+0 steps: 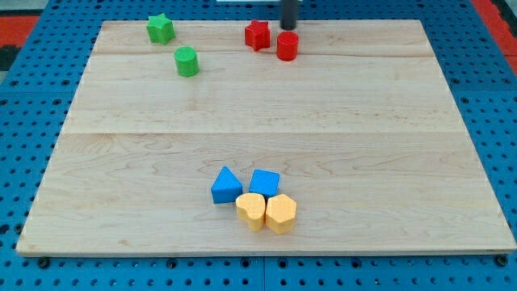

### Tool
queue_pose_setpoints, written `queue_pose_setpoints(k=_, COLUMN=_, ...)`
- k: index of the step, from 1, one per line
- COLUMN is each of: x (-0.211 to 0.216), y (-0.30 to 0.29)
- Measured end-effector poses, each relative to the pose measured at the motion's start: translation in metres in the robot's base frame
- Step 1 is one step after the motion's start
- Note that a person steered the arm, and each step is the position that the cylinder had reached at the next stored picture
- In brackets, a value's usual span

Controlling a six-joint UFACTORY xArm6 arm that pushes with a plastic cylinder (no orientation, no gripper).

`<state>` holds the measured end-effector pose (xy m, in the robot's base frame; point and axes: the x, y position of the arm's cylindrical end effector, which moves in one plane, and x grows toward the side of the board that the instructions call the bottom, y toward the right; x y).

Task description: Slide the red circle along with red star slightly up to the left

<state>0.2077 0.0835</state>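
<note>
Red circle (287, 46) and red star (257, 35) near surface (323, 121) top edge, just apart. Tip (287, 27) just above circle. Gripper present. Light, rigid, probably easy-sliding; best pushed from circle's lower-right side.

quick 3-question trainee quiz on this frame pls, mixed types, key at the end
1. True or false: my tip is just above the red circle in the view.
2. Which block lies left of the red circle? A) red star B) green star C) blue triangle
3. Fill in: the two yellow blocks sit near the view's ____.

Key: 1 true; 2 A; 3 bottom.
</note>
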Motion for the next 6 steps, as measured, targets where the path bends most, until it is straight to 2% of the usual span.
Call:
queue_pose_setpoints(k=2, x=0.078, y=0.057)
queue_pose_setpoints(k=4, x=0.067, y=-0.035)
queue_pose_setpoints(k=5, x=0.08, y=-0.054)
queue_pose_setpoints(k=6, x=0.131, y=-0.058)
